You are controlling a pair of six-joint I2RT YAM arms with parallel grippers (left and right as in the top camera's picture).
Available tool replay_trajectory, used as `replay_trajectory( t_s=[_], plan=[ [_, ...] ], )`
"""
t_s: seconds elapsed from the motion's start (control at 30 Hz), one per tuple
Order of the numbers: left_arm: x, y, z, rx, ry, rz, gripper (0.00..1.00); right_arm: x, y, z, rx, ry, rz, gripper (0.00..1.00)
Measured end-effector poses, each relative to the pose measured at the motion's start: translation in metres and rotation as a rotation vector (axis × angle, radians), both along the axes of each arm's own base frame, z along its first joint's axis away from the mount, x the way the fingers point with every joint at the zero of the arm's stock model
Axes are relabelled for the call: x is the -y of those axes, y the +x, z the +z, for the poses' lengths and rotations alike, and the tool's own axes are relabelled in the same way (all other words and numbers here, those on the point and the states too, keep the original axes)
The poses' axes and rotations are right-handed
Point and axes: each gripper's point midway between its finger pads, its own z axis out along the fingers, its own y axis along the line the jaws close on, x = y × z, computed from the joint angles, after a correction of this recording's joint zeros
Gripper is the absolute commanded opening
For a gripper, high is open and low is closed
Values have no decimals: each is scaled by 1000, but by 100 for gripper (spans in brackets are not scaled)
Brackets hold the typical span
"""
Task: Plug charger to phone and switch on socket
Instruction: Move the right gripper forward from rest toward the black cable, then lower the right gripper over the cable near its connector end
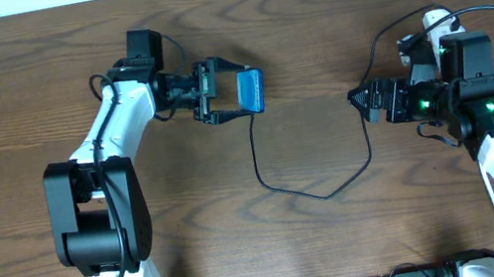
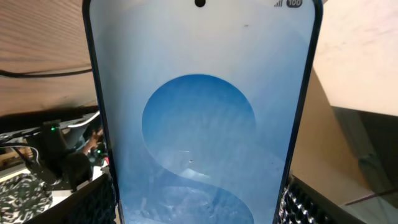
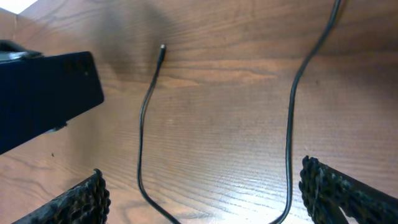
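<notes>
The left tool (image 1: 227, 91) holds the phone (image 1: 251, 90) in the upper middle of the overhead frame, jaws closed on its two long edges; in the left wrist view the lit screen (image 2: 199, 118) fills the frame, white with a blue blob, with a ribbed pad (image 2: 96, 202) at its lower left edge and another at its lower right. The right tool (image 1: 359, 103) sits right of centre in the overhead frame, pointing left, jaws wide and holding nothing; in the right wrist view its pads (image 3: 78, 199) stand at the two bottom corners with the charger's cable on the bench (image 3: 217, 112) between them. The charger (image 1: 321, 191) lies on the bench (image 1: 306, 8) in a loose loop between the tools; its tip (image 3: 162, 48) lies free near the top of the right wrist frame, just right of the dark phone (image 3: 43, 93) and apart from it. The other end runs to a white piece (image 1: 437, 24) at upper right, partly hidden by the right arm; plug or socket, I cannot tell.
</notes>
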Motion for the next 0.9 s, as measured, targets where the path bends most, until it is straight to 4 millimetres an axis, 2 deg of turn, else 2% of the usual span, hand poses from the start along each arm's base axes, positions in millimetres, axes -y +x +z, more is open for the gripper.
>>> replay_trajectory(
  t_s=[0.27, 0.53, 0.9],
  plan=[
    [-9, 5, 0, 0, 0, 24, 62, 2, 3, -19, -89, 22, -52, 92],
    [-19, 10, 0, 0, 0, 49, 62, 0, 4, -20, -96, 26, -64, 92],
    [-19, 10, 0, 0, 0, 50, 62, -4, 5, -21, -121, 35, -114, 91]
  ],
)
